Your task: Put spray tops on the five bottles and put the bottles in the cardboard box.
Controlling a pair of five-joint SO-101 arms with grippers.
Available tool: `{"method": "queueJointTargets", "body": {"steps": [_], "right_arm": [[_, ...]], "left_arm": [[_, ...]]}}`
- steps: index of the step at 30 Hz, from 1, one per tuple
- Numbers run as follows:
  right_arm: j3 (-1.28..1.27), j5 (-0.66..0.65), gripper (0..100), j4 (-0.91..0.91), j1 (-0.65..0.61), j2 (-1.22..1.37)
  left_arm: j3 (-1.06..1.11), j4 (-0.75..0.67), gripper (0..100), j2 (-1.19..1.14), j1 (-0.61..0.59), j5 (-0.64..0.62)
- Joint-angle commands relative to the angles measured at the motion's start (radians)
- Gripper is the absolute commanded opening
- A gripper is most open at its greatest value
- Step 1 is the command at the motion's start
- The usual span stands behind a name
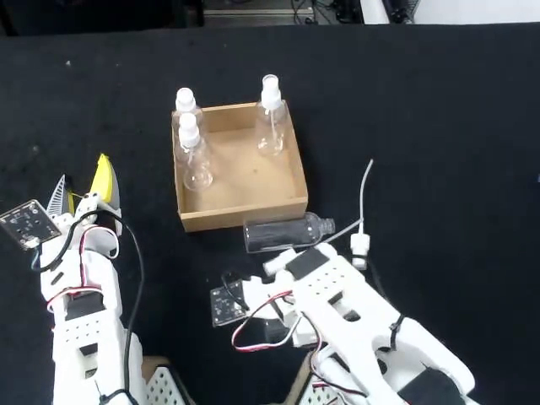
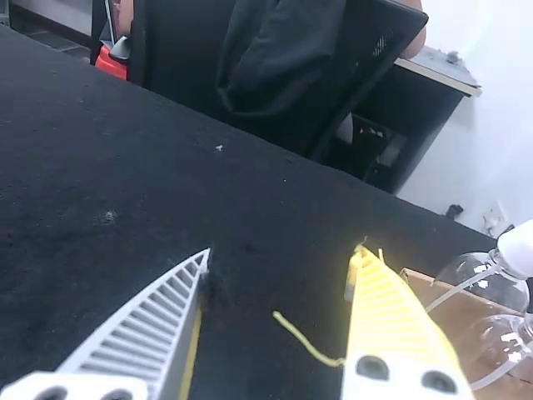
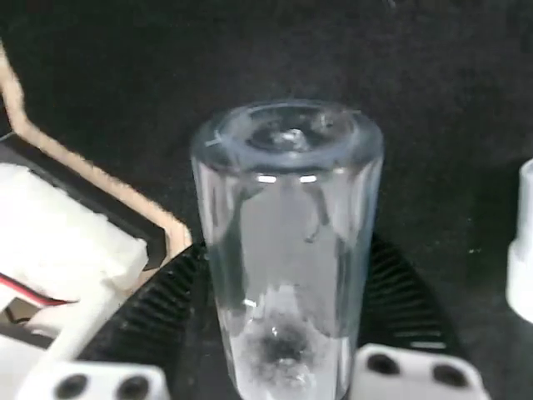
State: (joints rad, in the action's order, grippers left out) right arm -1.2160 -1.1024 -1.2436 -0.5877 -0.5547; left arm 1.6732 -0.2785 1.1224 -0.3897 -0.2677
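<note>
Three capped bottles [image 1: 196,160] in the cardboard box [image 1: 245,212]; right fingers [image 3: 401,283] close around an upside-down bottle [image 1: 283,234], left fingers [image 2: 391,317] spread

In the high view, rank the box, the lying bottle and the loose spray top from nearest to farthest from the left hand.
1. The box, mid-table, closest to the left hand.
2. The lying bottle, along the box's front wall.
3. The spray top, loose just past the bottle's neck, farthest.

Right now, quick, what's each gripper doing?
Left gripper: open, empty.
Right gripper: closing on the bottle.
</note>
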Motion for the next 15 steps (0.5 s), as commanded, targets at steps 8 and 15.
{"method": "queueJointTargets", "body": {"steps": [8, 15], "right_arm": [[0.236, 0.018, 6.4, -0.23, 0.048, 0.002], [0.565, -0.035, 10.0, -0.358, 0.609, 0.01]], "left_arm": [[0.004, 0.005, 24, -0.005, -0.01, 0.006], [0.004, 0.005, 24, -0.005, -0.005, 0.006]]}}
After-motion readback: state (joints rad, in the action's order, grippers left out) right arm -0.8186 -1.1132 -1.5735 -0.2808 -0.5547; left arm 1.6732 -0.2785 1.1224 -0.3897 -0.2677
